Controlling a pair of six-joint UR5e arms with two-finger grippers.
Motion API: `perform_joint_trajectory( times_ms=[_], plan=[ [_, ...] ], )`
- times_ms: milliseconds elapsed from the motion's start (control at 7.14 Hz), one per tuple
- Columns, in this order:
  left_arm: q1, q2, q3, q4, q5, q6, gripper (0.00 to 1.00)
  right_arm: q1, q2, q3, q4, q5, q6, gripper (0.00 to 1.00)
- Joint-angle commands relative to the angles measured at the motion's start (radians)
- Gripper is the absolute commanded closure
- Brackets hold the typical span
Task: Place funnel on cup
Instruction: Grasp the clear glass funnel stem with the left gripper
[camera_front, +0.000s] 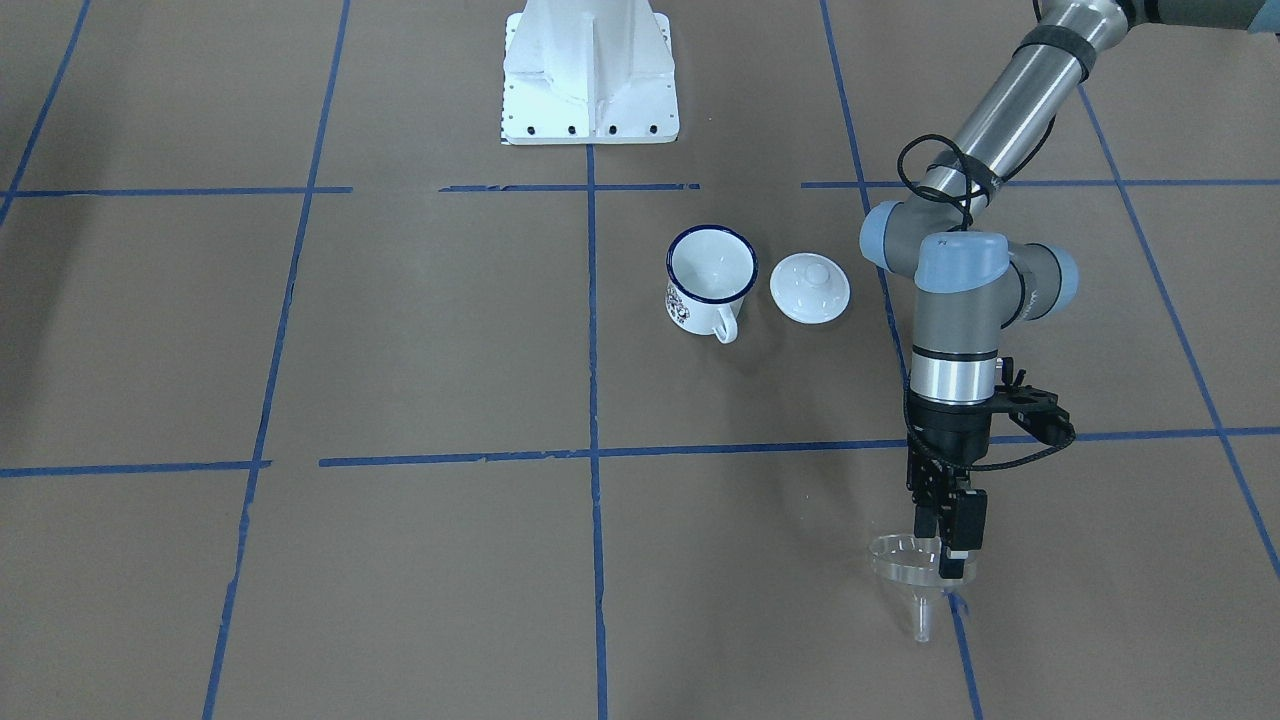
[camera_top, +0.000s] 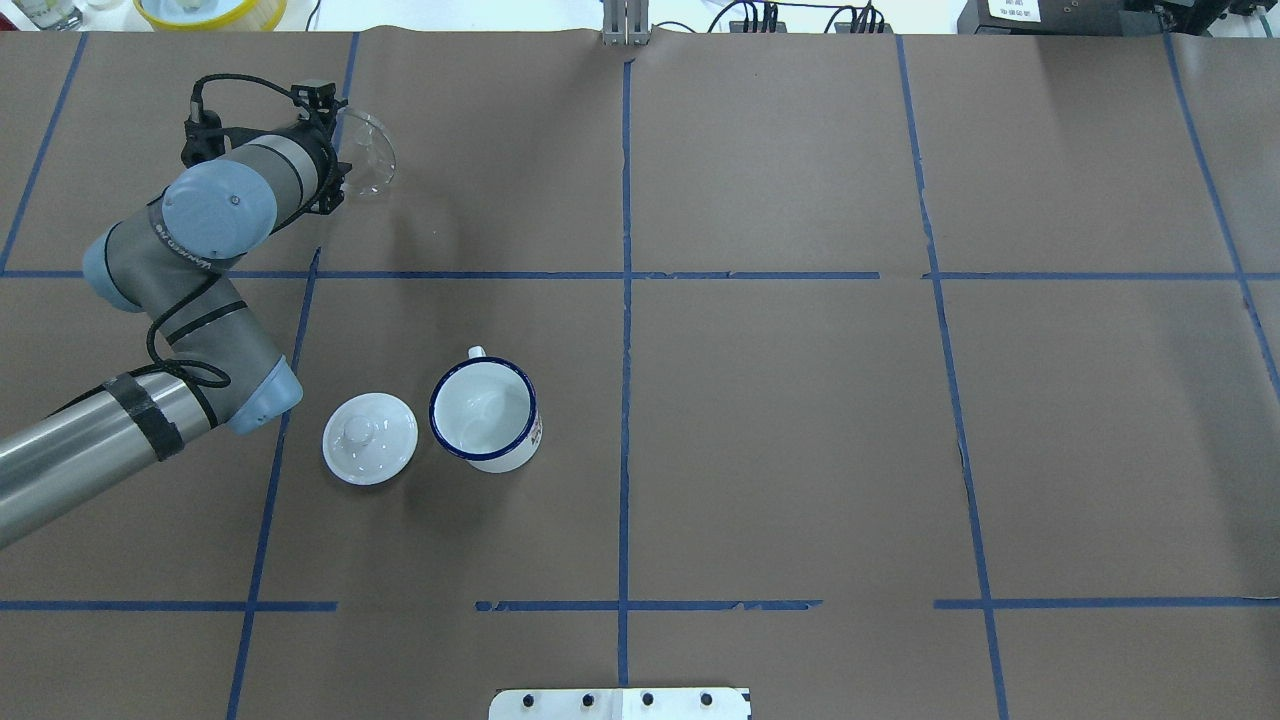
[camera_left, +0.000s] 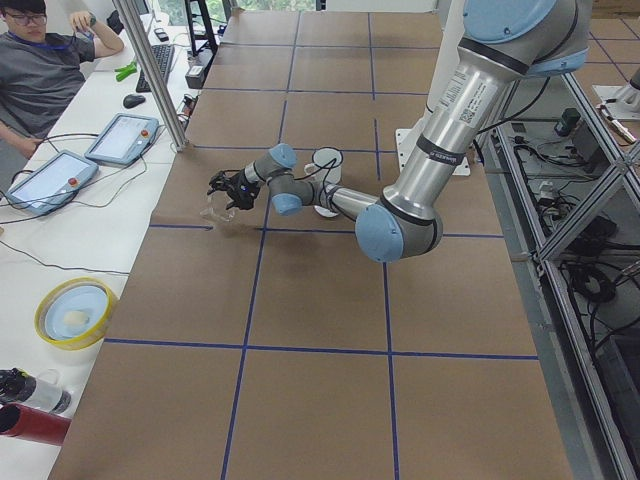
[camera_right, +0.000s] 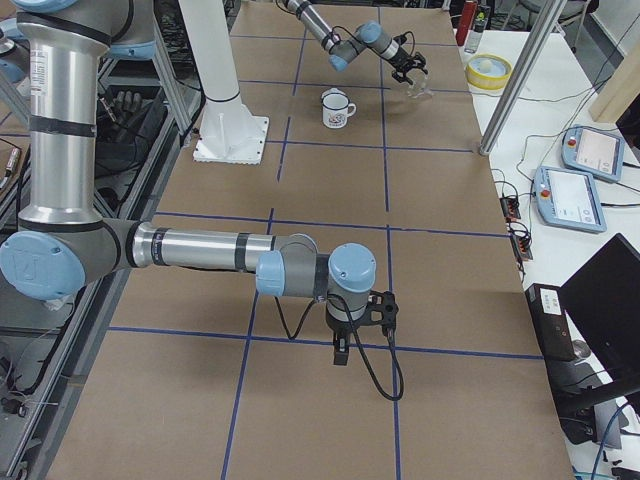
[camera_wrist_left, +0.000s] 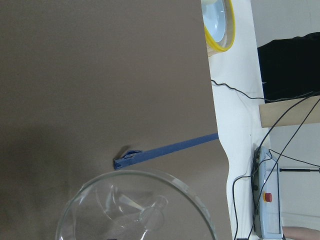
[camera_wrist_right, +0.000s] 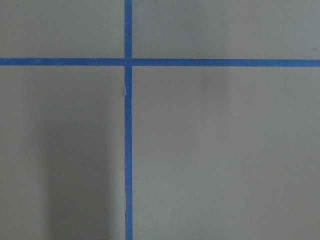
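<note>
Funnel (camera_front: 903, 562), stem down, has our left fingers (camera_front: 968, 525) closing on its rim near the far edge of the worktop (camera_front: 400, 350). The cup (camera_front: 710, 275) stands well apart, back toward us and rightward. Whether our right fingers (camera_right: 340, 355) are spread, we cannot tell.

At my left claw (camera_front: 945, 560) the funnel (camera_front: 900, 562) looked like clear, glossy plastic. Well away from the claw, the cup (camera_front: 710, 275) and the lid (camera_front: 810, 288) shone smooth and glossy white. Under the claw, the table paper (camera_front: 400, 350) was matt brown.
</note>
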Motion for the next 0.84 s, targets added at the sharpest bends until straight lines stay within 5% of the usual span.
perform_joint_trajectory(
  times_ms=[0,140,700],
  plan=[
    [-0.023,-0.006,0.001,-0.018,-0.019,0.001,0.71,0.000,0.000,0.000,0.000,0.000,0.000,0.00],
    [-0.036,-0.006,0.001,-0.021,-0.046,0.002,1.00,0.000,0.000,0.000,0.000,0.000,0.000,0.00],
    [-0.046,-0.006,0.000,-0.028,-0.043,0.002,1.00,0.000,0.000,0.000,0.000,0.000,0.000,0.00]
  ],
)
